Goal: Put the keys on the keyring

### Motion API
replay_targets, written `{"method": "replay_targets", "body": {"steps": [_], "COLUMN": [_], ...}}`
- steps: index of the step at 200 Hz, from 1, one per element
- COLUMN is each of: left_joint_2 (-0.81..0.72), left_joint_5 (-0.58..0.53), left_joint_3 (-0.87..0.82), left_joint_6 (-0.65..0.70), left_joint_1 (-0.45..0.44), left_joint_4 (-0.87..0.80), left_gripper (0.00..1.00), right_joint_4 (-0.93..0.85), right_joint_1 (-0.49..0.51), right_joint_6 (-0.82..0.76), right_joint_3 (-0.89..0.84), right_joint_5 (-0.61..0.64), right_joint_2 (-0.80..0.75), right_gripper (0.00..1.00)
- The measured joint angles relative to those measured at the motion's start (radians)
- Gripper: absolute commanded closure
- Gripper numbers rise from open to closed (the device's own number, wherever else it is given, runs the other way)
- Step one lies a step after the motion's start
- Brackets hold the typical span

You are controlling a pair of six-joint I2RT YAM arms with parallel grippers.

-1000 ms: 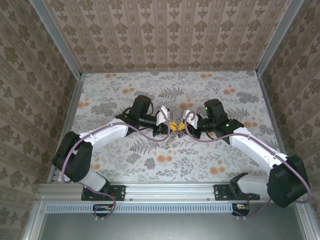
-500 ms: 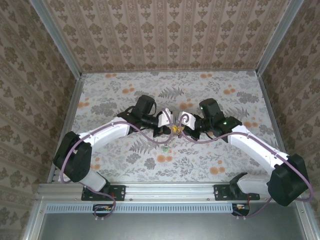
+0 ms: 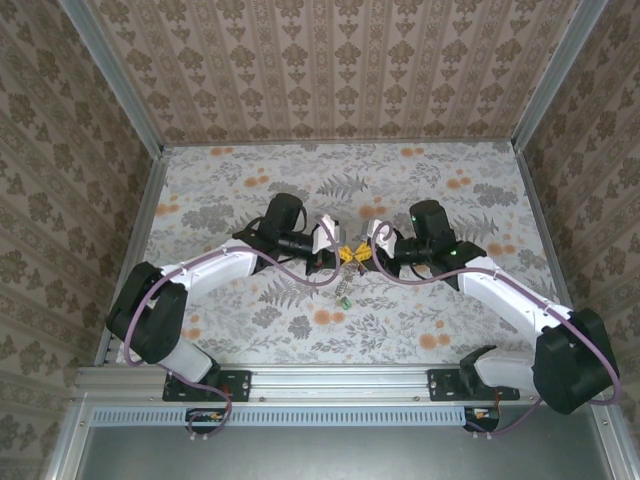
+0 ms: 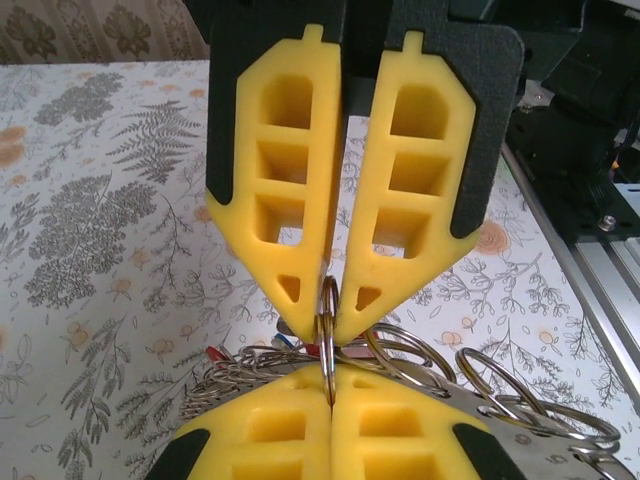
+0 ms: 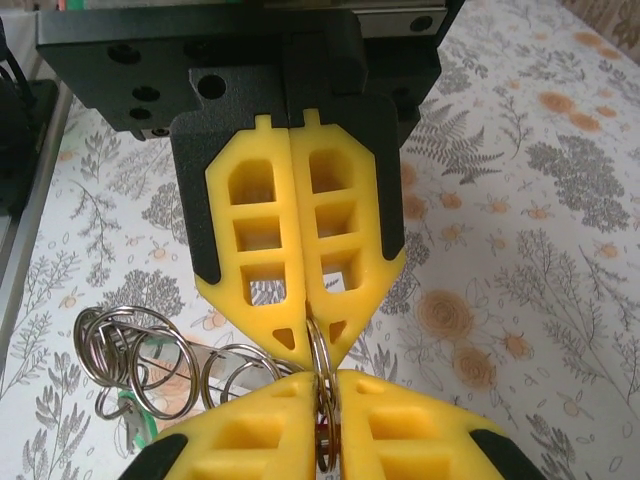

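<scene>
top external: high above and behind the arm bases (image 3: 205,378), tilted down over the whole table (image 3: 430,190), far off. left wrist: very close, aimed along the left gripper (image 4: 331,385) straight at the right gripper (image 4: 328,318). right wrist: same nearness, facing the opposite way. shared by both wrist views: the keyring (image 4: 326,352) and surrounding table.

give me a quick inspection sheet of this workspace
surface: floral-print table, no spills seen
job's things: keyring, a bunch of linked silvery rings, one ring pinched by the left gripper; green key among the rings
clutter: nothing seen
grippers: left gripper and right gripper tip to tip, left fingers closed on a ring, right fingers slightly open around it
cables: purple cable along each arm, clear of the rings
surroundings: patterned walls on three sides, metal rail at near edge
</scene>
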Motion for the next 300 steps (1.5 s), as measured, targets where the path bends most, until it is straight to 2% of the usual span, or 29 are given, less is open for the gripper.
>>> {"method": "replay_targets", "body": {"steps": [42,99,126,155,204,300], "left_joint_2": [0.000,0.000,0.000,0.000,0.000,0.000], "left_joint_5": [0.020,0.008,-0.004,-0.027,-0.075,-0.126], "left_joint_3": [-0.003,-0.003,0.002,0.013,0.026,0.072], "left_joint_6": [-0.021,-0.021,-0.005,0.016,0.053,0.101], "left_joint_1": [0.016,0.015,0.013,0.008,-0.006,-0.019], "left_joint_4": [0.019,0.007,-0.019,-0.056,-0.099,-0.186], "left_gripper": [1.00,0.98,0.91,0.90,0.81,0.79], "right_joint_4": [0.036,0.015,-0.016,-0.047,-0.097,-0.154], "right_joint_1": [-0.007,-0.006,0.006,0.021,0.039,0.072], "right_joint_6": [0.021,0.014,-0.001,-0.009,-0.028,-0.061], "right_joint_3": [-0.003,0.005,0.016,0.027,0.047,0.084], "right_joint_5": [-0.027,-0.027,-0.009,0.019,0.056,0.116], "right_joint_2": [0.010,0.015,0.015,0.015,0.015,0.015], "right_gripper": [1.00,1.00,1.00,1.00,1.00,1.00]}}
